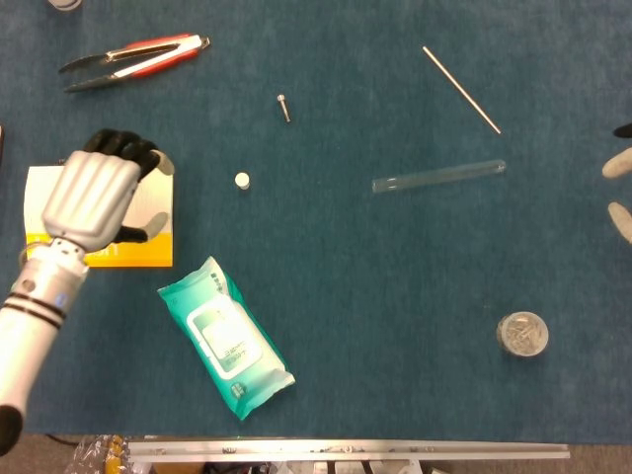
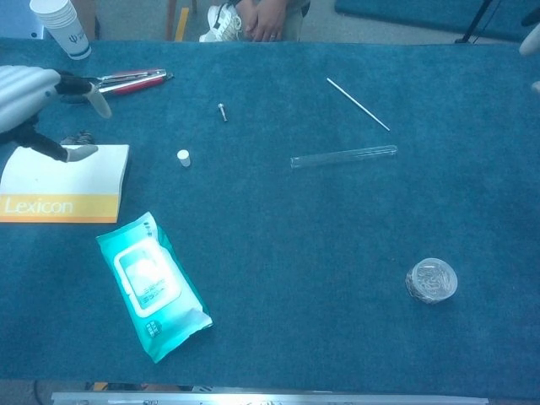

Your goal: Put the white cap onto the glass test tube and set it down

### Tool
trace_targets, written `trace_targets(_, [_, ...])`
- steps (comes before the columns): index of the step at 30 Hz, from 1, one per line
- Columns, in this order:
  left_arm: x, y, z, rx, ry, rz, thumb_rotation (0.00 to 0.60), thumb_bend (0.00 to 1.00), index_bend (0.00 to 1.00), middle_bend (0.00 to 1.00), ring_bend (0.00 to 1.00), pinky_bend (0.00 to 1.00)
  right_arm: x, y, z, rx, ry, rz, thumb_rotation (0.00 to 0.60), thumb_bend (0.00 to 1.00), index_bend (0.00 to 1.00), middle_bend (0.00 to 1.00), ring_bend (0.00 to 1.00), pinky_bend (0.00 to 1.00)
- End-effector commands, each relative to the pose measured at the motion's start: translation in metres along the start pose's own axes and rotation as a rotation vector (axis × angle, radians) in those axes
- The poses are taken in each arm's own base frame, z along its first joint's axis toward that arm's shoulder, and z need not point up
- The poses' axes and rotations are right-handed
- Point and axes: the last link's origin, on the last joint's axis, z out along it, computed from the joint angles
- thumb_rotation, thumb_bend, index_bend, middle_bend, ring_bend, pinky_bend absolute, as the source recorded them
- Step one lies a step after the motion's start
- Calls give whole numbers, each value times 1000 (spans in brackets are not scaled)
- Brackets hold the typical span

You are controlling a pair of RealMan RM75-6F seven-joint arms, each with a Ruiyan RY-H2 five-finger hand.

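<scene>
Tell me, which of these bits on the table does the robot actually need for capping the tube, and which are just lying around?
Needed: white cap; glass test tube; left hand; right hand, only its fingertips showing.

Lying about: tongs; screw; thin rod; Lexicon box; wipes pack; small round jar; paper cup.
</scene>
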Motion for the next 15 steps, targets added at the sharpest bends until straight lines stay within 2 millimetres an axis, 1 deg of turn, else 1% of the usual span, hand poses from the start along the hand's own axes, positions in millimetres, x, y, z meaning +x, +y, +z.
trace_targets(1, [-7,5,18,-2,-13,17,518,261,360,264,165,131,-1,3,-1,-9,-4,1,600,270,449,278,205,355])
trace_targets(5, [-15,9,39,3,-9,30,525,261,384,264,164,131,-3,7,-2,-22,-11,1,600,270,449,278,205,355])
trace_targets(7, [-18,10,46,8,-6,27,538,261,387,264,163,131,-3,8,-3,-26,-12,2,600,269,449,278,205,355])
trace_targets(10, [-23,12,56,11,-5,24,538,261,387,263,160,131,-5,10,-4,-32,-16,3,600,268,449,278,205,355])
trace_targets(15, [-31,17,69,16,-8,27,509,261,391,257,157,131,-7,13,-4,-44,-20,1,600,268,449,278,205,355])
